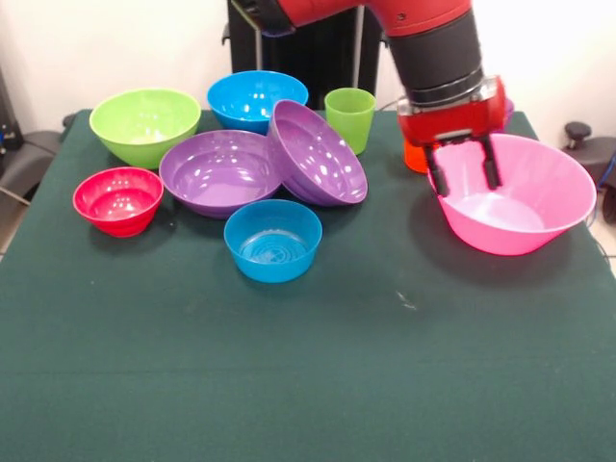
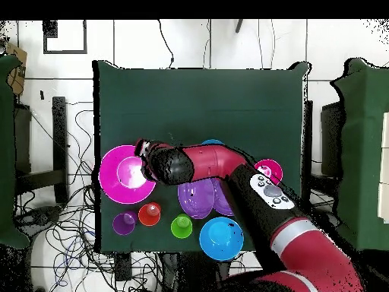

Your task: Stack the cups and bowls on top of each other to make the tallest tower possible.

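Over at the pink bowl [image 1: 539, 207] is where you've got the gripper [image 1: 463, 176] parked: its two black fingers [image 1: 436, 173] hang apart, above the bowl, with nothing pinched between them. The bowl itself is empty, sitting upright on the green table [image 1: 318, 375] well apart from the rest.

Right behind the gripper you can just see a sliver of the orange cup [image 1: 415, 157], mostly hidden in the front view. From overhead it's clearer [image 2: 150, 214], standing beside the purple cup [image 2: 124, 223] near the table edge, with the green cup [image 1: 349, 118] a bit further along.

The other bowls are all clustered on the opposite side from the pink one. One purple bowl [image 1: 220, 171] sits upright, and the second purple bowl [image 1: 318, 154] is tipped on its side, leaning against it. You've also got a lime green bowl [image 1: 144, 125], a blue bowl [image 1: 256, 99] at the back, another blue bowl [image 1: 273, 240] up front and the little red bowl [image 1: 118, 200]. Every one of them is empty, nothing stacked yet
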Tool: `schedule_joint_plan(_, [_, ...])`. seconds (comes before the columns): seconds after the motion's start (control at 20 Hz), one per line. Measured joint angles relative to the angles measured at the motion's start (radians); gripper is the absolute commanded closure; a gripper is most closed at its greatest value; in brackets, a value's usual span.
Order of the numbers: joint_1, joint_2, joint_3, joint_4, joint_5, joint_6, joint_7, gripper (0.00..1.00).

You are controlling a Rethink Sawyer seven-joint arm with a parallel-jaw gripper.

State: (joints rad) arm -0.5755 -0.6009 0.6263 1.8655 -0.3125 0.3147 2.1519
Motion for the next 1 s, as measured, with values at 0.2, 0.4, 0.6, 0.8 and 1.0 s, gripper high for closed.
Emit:
schedule_joint_plan(0.2, [0.000,0.005,0.028,0.017,0.000,0.000,0.000,0.00])
schedule_joint_plan(0.4, [0.003,0.009,0.030,0.026,-0.001,0.000,0.000,0.00])
schedule_joint_plan(0.6, [0.007,0.010,0.030,0.029,-0.020,0.000,0.000,0.00])
schedule_joint_plan(0.8, [0.013,0.010,0.023,0.029,-0.044,0.000,0.000,0.00])
schedule_joint_plan(1.0, [0.015,0.010,0.011,0.029,-0.066,0.000,0.000,0.00])
